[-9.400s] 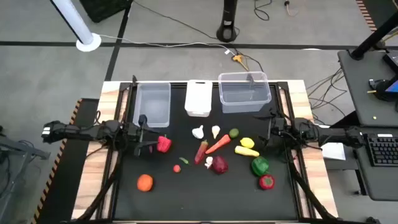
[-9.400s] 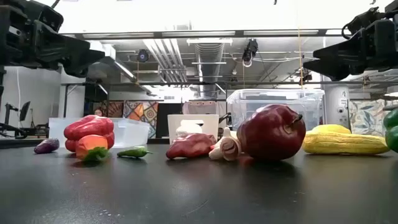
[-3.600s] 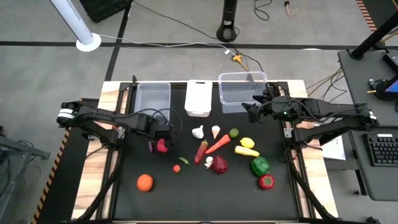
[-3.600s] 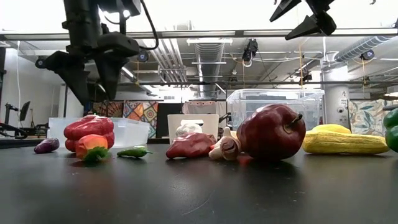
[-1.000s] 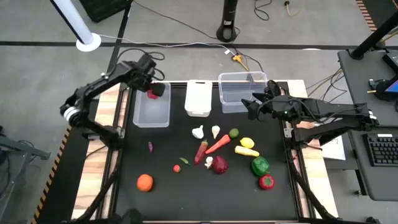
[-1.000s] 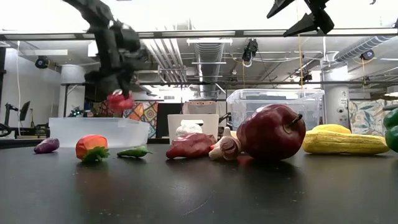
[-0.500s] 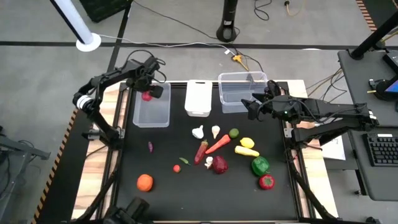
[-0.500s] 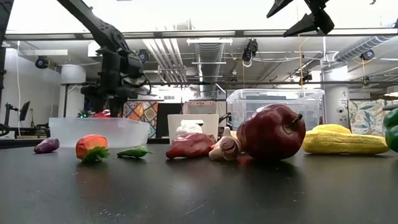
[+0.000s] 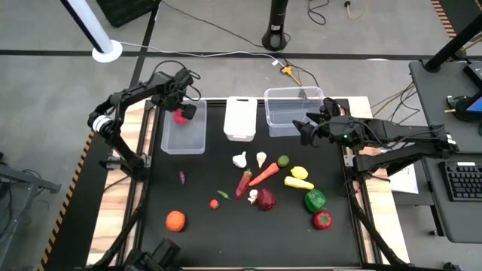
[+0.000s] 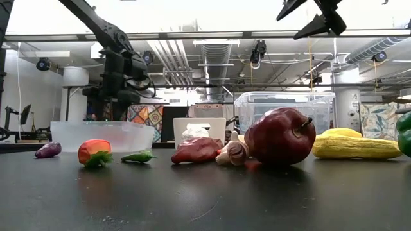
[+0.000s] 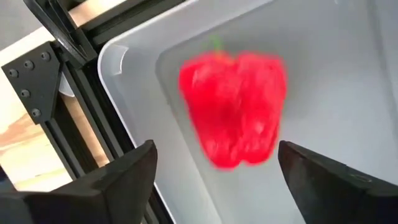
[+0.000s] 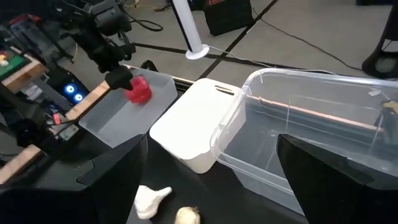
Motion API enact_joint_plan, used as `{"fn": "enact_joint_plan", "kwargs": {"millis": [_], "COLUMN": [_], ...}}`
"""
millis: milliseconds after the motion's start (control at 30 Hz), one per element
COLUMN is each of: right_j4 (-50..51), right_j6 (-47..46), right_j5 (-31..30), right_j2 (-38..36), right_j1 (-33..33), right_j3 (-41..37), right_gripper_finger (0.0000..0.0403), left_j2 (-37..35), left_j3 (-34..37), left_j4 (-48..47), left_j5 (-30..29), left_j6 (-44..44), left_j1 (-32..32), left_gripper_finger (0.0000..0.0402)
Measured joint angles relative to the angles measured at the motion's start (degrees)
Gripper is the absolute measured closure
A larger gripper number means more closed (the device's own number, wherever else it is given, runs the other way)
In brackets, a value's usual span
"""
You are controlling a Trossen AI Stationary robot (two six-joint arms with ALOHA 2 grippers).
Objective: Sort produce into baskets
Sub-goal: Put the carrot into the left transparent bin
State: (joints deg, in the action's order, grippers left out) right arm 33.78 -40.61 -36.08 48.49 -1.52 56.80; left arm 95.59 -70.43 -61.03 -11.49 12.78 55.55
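High view: the left gripper hangs over the far end of the narrow clear tub at the bench's far left. A red pepper sits just below the jaws, inside the tub's outline. The white tub stands in the middle and the wide clear tub to its right. The right gripper hovers by the wide tub's near right corner, jaws spread and empty. Loose on the bench lie an orange, a carrot, a lemon, a green pepper and a red apple.

Low view: the left gripper hangs above the narrow tub; the pepper cannot be made out here. The right gripper is high up, well above the produce.

Left wrist view: the jaws are released, one finger on either side. The red pepper lies between and beyond them, apart from both, over the tub's floor.

Right wrist view: the spread fingers frame the white tub and wide tub; farther off, the red pepper is over the narrow tub below the left gripper.
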Motion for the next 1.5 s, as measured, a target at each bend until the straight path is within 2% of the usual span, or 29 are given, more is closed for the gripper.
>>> {"fn": "enact_joint_plan", "kwargs": {"millis": [133, 300, 467, 600, 800, 1067, 1267, 1500], "right_j4": [1.07, -2.5, -3.43, 3.74, 15.25, 15.61, 14.22, 11.04], "right_j6": [-0.86, 4.13, 10.37, 19.88, 34.44, 45.77, 48.24, 48.79], "right_j5": [1.58, 14.34, 25.93, 31.53, 33.43, 35.02, 34.9, 34.43], "right_j2": [0.0, 0.27, 5.27, 13.16, 25.84, 35.26, 41.25, 48.46], "right_j1": [0.0, 0.0, 0.06, 0.15, 0.15, 0.85, 2.7, 2.6], "right_j3": [0.0, 0.0, 1.56, 5.92, 12.6, 13.88, 13.88, 13.77], "right_gripper_finger": [0.0053, 0.0053, 0.0064, 0.008, 0.0098, 0.011, 0.0119, 0.0134], "left_j2": [-0.31, -4.78, -14.16, -21.72, -30.18, -35.65, -35.89, -34.95], "left_j3": [0.0, 0.0, 0.0, 0.03, 0.07, 0.1, 0.74, 0.74], "left_j4": [-1.17, -2.43, -1.56, 0.43, 5.61, 7.93, 7.89, 7.92], "left_j5": [0.35, 4.14, 6.58, 6.71, 5.31, -4.52, -9.6, -13.96], "left_j6": [-0.07, 0.71, 3.59, 5.61, 8.85, 17.92, 21.5, 24.37], "left_j1": [-0.06, -2.72, -10.7, -20.47, -36.92, -54.0, -62.48, -66.92], "left_gripper_finger": [0.0085, 0.0088, 0.0089, 0.0089, 0.0089, 0.0089, 0.0089, 0.0092]}}
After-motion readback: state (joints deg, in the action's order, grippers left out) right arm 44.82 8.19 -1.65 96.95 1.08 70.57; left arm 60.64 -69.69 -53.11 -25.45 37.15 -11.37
